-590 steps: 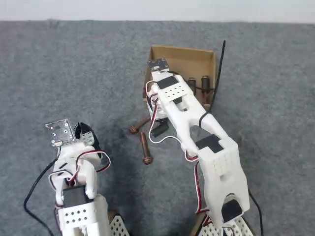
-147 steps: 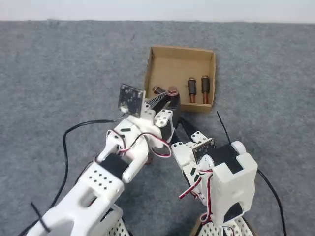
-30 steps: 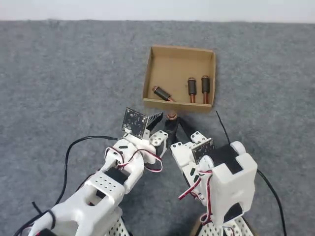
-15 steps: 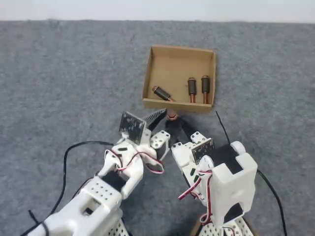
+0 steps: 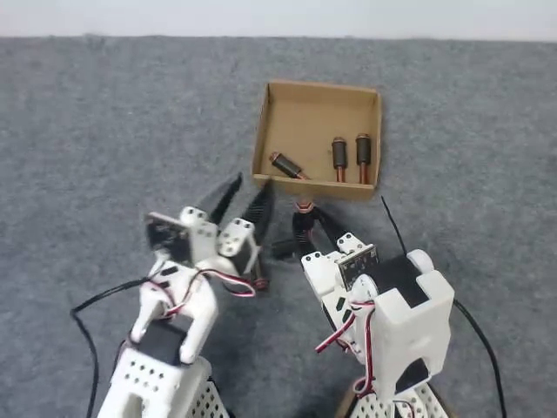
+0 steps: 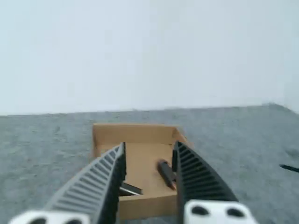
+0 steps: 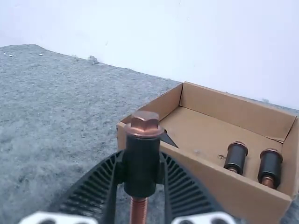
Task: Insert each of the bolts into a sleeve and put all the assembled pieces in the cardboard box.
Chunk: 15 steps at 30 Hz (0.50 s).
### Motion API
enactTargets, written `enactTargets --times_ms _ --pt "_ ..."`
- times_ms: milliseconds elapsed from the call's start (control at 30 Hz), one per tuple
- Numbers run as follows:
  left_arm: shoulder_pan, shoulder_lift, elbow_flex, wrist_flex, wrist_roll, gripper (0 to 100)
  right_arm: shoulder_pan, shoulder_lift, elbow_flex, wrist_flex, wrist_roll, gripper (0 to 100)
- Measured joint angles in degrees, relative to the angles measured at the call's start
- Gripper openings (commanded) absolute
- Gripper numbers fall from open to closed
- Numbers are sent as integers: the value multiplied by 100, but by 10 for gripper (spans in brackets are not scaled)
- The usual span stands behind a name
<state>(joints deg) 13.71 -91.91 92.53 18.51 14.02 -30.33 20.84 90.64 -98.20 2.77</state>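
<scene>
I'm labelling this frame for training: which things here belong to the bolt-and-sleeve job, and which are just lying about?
Job:
cardboard box
three assembled pieces inside it
fourth piece, held by right gripper
open left gripper

Lying about:
black cable
grey carpet

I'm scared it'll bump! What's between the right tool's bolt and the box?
Only bare grey carpet, in the high view, separates the black-sleeved copper bolt in the right tool from the brown cardboard box.
</scene>
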Motion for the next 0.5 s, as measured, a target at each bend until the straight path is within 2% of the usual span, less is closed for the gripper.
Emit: enactTargets --times_ms 200,333,500 --pt "-721 -967 0 1055 0 151 0 0 0 0 0 6" --pt "-1116 -1116 26 1697 -9 151 0 0 0 0 0 6" --pt "-1635 -1116 484 1837 -9 151 35 0 0 0 0 6"
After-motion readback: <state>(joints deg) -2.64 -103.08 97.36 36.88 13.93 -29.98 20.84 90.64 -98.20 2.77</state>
